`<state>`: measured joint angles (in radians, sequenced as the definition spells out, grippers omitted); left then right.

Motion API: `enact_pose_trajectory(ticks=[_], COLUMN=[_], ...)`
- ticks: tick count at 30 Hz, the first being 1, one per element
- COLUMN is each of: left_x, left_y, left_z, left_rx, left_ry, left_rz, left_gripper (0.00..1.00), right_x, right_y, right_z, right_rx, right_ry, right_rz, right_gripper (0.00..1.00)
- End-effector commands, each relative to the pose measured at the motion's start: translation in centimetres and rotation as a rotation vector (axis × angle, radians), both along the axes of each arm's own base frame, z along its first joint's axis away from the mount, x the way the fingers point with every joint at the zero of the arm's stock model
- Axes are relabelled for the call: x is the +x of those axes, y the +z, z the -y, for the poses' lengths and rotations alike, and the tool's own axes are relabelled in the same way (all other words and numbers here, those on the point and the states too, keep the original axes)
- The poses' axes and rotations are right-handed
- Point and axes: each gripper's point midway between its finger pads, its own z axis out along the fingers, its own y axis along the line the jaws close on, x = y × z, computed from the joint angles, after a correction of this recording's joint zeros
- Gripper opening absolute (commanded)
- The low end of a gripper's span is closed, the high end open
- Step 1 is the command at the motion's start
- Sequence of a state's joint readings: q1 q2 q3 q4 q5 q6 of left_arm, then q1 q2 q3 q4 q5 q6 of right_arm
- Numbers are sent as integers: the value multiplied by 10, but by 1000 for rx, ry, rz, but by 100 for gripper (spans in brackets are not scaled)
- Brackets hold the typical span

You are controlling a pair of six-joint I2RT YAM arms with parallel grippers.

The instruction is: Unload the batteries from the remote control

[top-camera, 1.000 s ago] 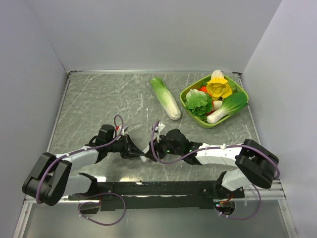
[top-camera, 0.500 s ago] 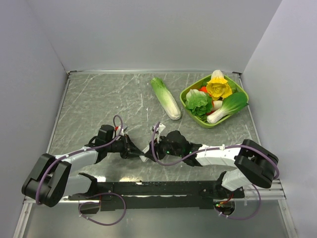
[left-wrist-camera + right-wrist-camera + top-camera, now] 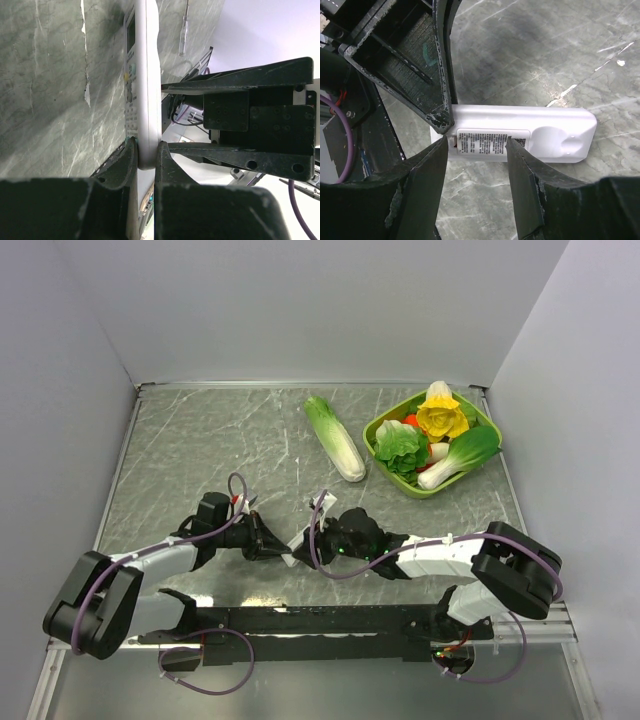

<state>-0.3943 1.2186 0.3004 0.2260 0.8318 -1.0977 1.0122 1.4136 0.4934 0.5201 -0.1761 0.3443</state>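
The remote control (image 3: 540, 131) is a slim white bar held back-side up just above the table. My left gripper (image 3: 146, 150) is shut on one short end of it; in the top view that is near the middle front (image 3: 280, 548). A labelled cover (image 3: 492, 141) sits in the remote's back, with a thin reddish gap at its left end. My right gripper (image 3: 477, 142) is open, one fingertip at each end of that cover. In the top view the right gripper (image 3: 318, 540) is over the remote (image 3: 300, 537). The batteries are hidden.
A long pale-green cabbage (image 3: 335, 438) lies at the back centre. A green bowl (image 3: 432, 487) of toy vegetables stands at the back right. Grey walls close off the left, back and right. Both arms reach inward along the front.
The right wrist has stayed over the remote, and its jaws have narrowed slightly. The left gripper and the remote have stayed put.
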Motion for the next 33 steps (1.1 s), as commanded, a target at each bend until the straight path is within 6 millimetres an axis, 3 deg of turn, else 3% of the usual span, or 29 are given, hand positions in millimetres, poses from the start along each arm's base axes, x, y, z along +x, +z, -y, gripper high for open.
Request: enact_pose_trajectory(ticks=[1,26,33], left_x=[3,4,2], left_y=[12,18,23], left_z=[2,4,5], left_rx=[-33,-60,-76], left_ry=[8,16,5], left_rz=[27,22,17], left_gripper=[1,1,1], right_x=[-4,-9,-2], right_y=[-8,-5,-16], right_z=[0,-15,-2], right_rx=[-2,11,-102], right_ry=[0,16,-89], right_rz=[-9,7,147], right_gripper=[58,56,50])
